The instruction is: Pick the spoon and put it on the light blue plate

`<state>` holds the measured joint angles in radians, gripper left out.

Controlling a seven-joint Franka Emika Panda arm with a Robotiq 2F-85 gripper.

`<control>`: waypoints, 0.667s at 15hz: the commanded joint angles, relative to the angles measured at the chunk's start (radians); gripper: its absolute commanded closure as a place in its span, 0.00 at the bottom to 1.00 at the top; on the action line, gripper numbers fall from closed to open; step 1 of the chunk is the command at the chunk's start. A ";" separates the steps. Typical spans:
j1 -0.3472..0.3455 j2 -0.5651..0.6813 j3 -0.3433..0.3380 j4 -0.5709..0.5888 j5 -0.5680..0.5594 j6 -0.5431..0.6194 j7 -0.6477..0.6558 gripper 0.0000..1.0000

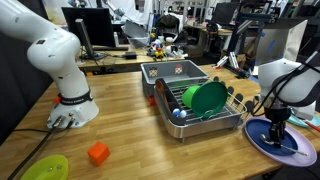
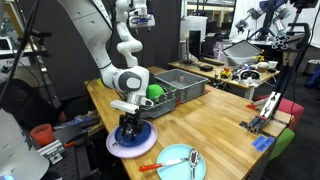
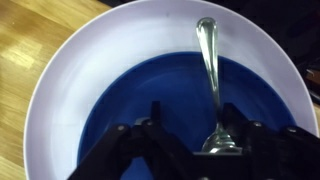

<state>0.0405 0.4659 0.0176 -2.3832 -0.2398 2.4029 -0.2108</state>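
Wrist view puts the claw [image 3: 192, 120] low over the spoon [image 3: 208, 70], dark fingers either side of its bowl end; I cannot tell whether they grip it. The spoon lies on the dark blue plate [image 3: 60, 90], handle pointing away. In an exterior view the light blue plate [image 2: 172, 158] sits nearby on the worktop [image 2: 220, 120].
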 commanded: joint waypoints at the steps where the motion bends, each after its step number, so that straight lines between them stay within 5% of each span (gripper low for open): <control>1: -0.003 -0.007 0.001 -0.005 -0.008 0.003 0.005 0.68; 6: -0.004 -0.020 -0.003 -0.011 -0.013 0.004 0.007 0.99; 10: -0.010 -0.028 -0.009 -0.017 -0.012 0.004 0.007 0.99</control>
<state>0.0391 0.4534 0.0159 -2.3839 -0.2398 2.4021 -0.2108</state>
